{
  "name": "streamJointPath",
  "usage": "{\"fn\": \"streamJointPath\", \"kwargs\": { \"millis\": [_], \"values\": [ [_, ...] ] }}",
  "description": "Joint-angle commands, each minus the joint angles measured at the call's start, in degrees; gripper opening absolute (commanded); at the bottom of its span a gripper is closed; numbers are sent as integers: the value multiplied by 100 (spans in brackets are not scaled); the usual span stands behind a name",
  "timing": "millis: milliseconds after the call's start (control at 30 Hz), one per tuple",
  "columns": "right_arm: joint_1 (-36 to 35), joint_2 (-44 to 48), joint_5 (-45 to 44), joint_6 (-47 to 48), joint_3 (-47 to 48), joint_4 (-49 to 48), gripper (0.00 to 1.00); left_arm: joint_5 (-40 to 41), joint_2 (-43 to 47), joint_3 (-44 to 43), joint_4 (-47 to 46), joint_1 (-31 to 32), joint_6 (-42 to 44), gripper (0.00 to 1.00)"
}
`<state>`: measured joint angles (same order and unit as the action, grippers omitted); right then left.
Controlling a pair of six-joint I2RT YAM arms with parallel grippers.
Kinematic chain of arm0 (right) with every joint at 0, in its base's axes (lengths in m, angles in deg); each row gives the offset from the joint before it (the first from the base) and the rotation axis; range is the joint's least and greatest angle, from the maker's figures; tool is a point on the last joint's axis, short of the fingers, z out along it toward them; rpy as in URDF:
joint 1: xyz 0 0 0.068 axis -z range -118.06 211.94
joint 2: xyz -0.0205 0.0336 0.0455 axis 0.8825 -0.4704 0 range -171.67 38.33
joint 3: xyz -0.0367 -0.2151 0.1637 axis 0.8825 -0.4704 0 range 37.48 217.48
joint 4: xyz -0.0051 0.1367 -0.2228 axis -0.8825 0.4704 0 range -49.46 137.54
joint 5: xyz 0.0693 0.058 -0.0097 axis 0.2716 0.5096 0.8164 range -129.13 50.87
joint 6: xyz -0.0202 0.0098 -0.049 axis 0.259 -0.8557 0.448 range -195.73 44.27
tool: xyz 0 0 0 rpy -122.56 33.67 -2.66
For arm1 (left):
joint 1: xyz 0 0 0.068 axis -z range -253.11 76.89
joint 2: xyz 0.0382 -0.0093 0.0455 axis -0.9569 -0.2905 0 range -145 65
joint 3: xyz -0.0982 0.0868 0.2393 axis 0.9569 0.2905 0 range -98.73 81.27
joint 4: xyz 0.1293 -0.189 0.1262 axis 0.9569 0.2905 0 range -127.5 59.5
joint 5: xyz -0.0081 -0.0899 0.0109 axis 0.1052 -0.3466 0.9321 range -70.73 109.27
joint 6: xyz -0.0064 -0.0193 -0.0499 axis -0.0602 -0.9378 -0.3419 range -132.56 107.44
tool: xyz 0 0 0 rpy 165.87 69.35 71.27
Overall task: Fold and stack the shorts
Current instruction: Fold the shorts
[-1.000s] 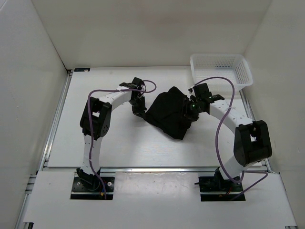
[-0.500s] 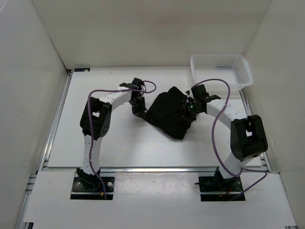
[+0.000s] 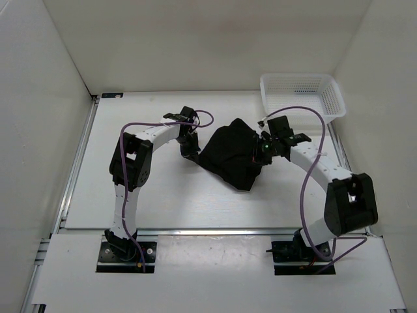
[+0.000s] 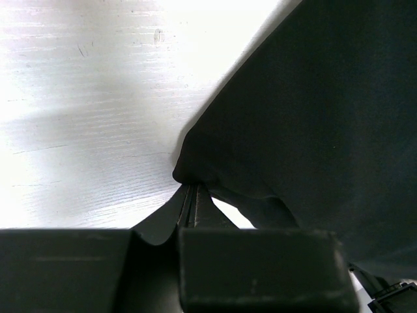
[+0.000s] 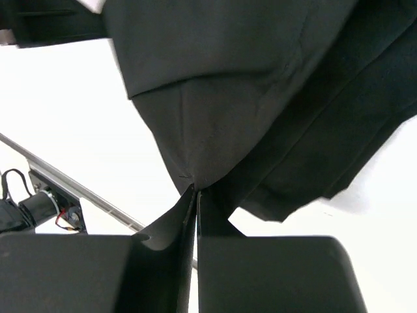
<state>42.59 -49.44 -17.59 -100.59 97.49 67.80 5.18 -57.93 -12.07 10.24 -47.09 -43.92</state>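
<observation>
Closure complete: left gripper (image 4: 191, 194) and right gripper (image 5: 195, 193) each pinch opposite edges of bunched matte black fabric shorts (image 3: 228, 154), frame centre; long axis indeterminate.

white table (image 3: 156, 189) carries black shorts (image 3: 228, 156) and a white mesh basket (image 3: 303, 104).

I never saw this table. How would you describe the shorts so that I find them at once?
On the white table, look at the middle. The shorts are the crumpled black cloth there, pinched on one side by the left gripper and on the other by the right gripper. The only other loose thing, the basket at the far right corner, is white open mesh.
</observation>
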Motion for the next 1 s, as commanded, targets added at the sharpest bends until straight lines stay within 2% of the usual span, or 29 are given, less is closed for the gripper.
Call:
{"fn": "streamJointPath", "kwargs": {
  "millis": [0, 300, 600, 833, 867, 900, 967],
  "values": [
    [-7, 532, -18, 210, -103, 182, 0, 55, 358, 18, -55, -1, -2, 10],
    [-7, 1261, -185, 333, -727, 692, 0, 55, 358, 18, -55, -1, -2, 10],
    [-7, 2000, -1038, 166, -1219, 947, 0, 108, 411, 18, -55, -1, -55, 10],
    [-7, 1789, -1099, 166, -1088, 947, 3, 108, 516, -35, -55, -1, -55, 10],
    [-7, 1737, -1030, 166, -1088, 947, 6, 108, 586, 34, -55, -1, -55, 10],
    [-7, 1737, -968, 218, -1088, 947, 25, 108, 586, 122, -55, -1, -55, 10],
    [-7, 1737, -967, 219, -1035, 1017, 47, 108, 823, 306, -55, -1, -55, 10]
  ]
}}
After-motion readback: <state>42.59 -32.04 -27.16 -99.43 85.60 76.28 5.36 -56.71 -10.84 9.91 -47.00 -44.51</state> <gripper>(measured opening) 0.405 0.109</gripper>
